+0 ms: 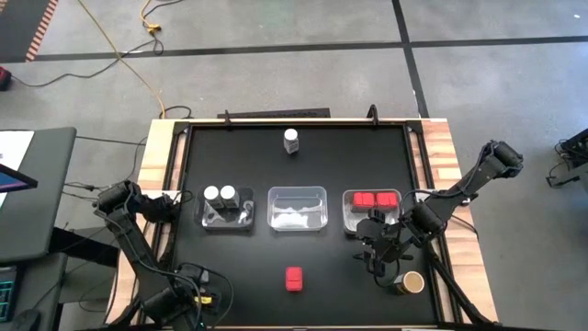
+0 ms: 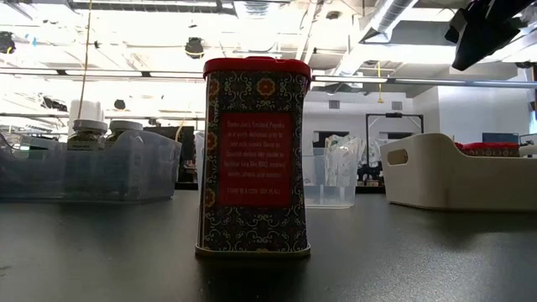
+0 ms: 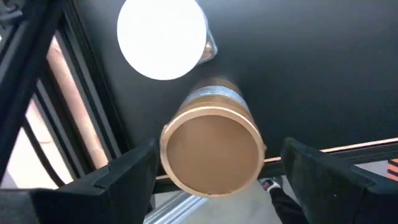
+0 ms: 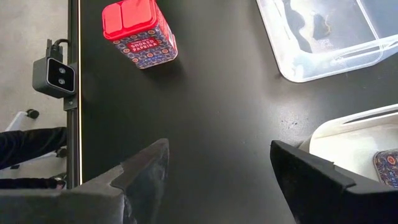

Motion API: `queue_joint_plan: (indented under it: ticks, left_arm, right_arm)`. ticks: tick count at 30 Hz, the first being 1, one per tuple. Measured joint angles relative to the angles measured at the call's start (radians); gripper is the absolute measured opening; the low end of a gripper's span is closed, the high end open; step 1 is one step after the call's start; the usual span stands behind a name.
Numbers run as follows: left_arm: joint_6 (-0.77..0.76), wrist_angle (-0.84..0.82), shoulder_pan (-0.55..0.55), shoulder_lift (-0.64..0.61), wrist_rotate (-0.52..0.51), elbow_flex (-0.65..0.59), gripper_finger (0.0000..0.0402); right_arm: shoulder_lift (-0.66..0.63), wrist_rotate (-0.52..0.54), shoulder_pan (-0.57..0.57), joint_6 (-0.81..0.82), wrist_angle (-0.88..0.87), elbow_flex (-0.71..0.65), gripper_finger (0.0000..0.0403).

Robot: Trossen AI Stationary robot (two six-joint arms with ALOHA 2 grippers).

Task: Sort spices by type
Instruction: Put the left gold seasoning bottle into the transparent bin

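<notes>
Tan-topped jar [image 1: 413,282] stands near the front right corner of the bench [image 1: 340,285], just beside my right gripper [image 1: 379,260], which hangs open and empty.

The overhead camera looks straight down on the table [image 1: 276,276]; the table-level camera faces the red tin [image 2: 256,155] closely.

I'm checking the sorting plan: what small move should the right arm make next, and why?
Probably shift the right end effector over the tan-topped jar and lower around it. Its fingers are open and empty, the jar stands loose right beside it, and the middle tray holds no jar.
</notes>
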Motion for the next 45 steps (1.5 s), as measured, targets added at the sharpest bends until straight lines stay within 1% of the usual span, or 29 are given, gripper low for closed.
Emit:
queue_joint_plan:
  ticks: [12,18,24,27,32,45]
  left_arm:
    - [0.055,-0.019,0.0,0.0,0.024,-0.013,0.0323]
    - [0.057,0.04,-0.001,0.0,0.024,-0.061,0.0323]
    - [0.057,0.041,-0.002,0.0,0.024,-0.063,0.0323]
    - [0.051,0.045,-0.005,0.0,0.024,-0.063,0.0323]
    - [-0.004,0.045,-0.016,0.0,0.024,-0.063,0.0323]
    - [-0.012,0.041,-0.025,0.002,0.014,-0.063,0.0323]
  right_arm:
    - [0.0,0.0,0.0,0.0,0.0,0.0,0.0305]
    - [0.0,0.0,0.0,-0.001,0.0,0.0,0.0305]
    - [0.0,0.0,0.0,-0.003,0.0,0.0,0.0305]
    - [0.0,0.0,0.0,-0.003,0.0,0.0,0.0305]
    - [0.0,0.0,0.0,-0.003,0.0,0.0,0.0305]
    - [0.0,0.0,0.0,-0.002,0.0,0.0,0.0305]
